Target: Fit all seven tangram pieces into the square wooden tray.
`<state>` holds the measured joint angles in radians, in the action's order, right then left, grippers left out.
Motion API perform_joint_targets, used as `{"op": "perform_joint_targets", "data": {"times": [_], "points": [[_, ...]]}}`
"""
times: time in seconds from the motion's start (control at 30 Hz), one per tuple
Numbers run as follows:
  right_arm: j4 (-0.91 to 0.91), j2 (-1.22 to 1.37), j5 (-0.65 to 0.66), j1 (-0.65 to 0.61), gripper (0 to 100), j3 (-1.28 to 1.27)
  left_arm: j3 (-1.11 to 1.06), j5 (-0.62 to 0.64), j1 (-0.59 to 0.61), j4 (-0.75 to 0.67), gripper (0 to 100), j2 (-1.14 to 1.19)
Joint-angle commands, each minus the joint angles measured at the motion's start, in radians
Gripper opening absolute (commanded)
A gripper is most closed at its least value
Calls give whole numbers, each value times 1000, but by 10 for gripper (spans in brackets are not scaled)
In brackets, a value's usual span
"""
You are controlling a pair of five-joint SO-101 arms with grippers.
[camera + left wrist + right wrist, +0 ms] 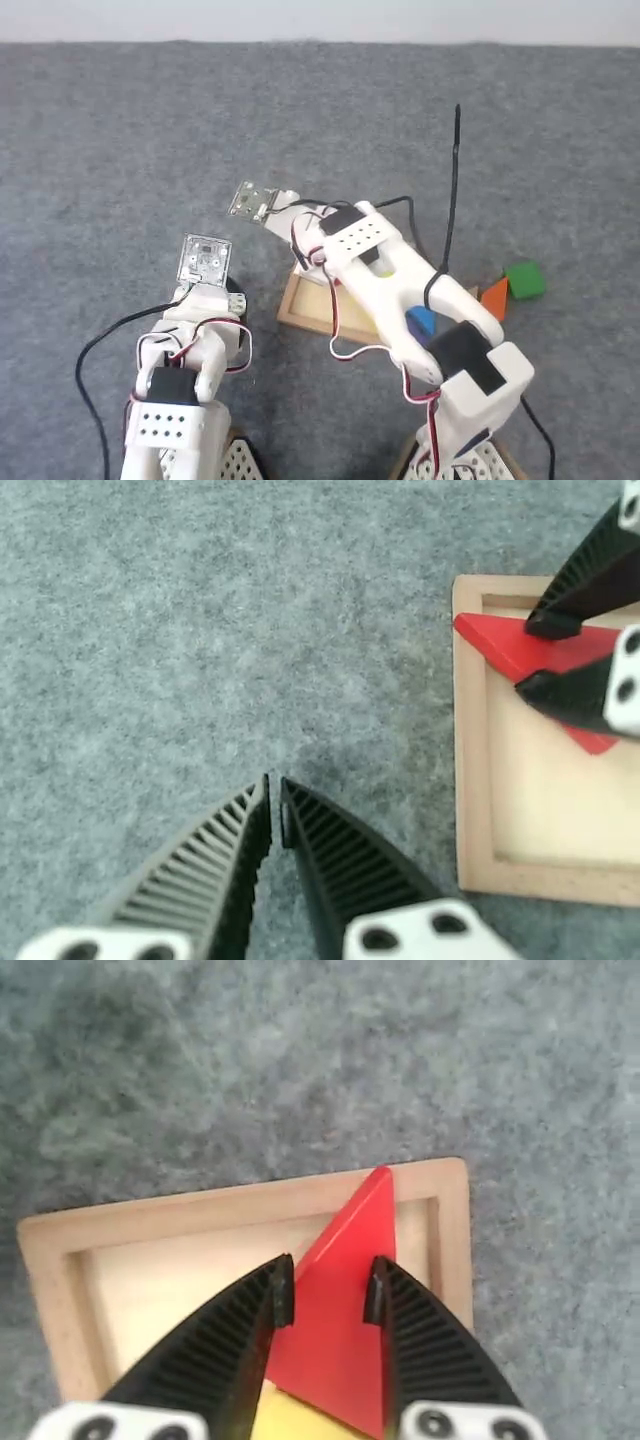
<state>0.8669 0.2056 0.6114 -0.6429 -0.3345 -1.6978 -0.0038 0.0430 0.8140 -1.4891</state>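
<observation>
The square wooden tray (300, 308) lies on grey carpet, mostly covered by the right arm (380, 270) in the high view. My right gripper (325, 1290) is shut on a red triangle (345, 1260) over the tray's corner, and the triangle's tip lies on the rim (230, 1205). A yellow piece (300, 1422) sits just to the right of the red one. In the left wrist view, the red triangle (500, 645) tilts over the tray (470, 780) between the right arm's black fingers (555, 620). My left gripper (275, 788) hangs shut and empty above the carpet beside the tray.
Blue (421, 320), orange (495, 297) and green (524, 279) pieces lie on the carpet to the tray's right, beside the right arm. A black cable (452, 190) rises behind that arm. Open carpet stretches to the left and back.
</observation>
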Motion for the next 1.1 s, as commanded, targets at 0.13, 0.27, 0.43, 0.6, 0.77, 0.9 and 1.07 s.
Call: {"op": "perform_joint_targets", "data": {"times": [0.13, 0.27, 0.43, 0.6, 0.77, 0.9, 1.07], "points": [[-7, 12, 57, 117, 122, 6, 8, 5, 5, 2, 15, -12], [-7, 10, 60, 128, 122, 6, 8, 5, 5, 2, 15, -12], [5, -81, 54, 113, 123, 0, 8, 5, 5, 2, 15, -12], [133, -318, -9, 114, 123, -23, 8, 5, 5, 2, 15, -12], [220, -572, -15, 130, 123, -147, 8, 5, 5, 2, 15, -12], [294, -756, -9, 216, 123, -282, 8, 5, 5, 2, 15, -12], [303, -937, -8, 433, 122, -430, 8, 5, 5, 2, 15, -12]]}}
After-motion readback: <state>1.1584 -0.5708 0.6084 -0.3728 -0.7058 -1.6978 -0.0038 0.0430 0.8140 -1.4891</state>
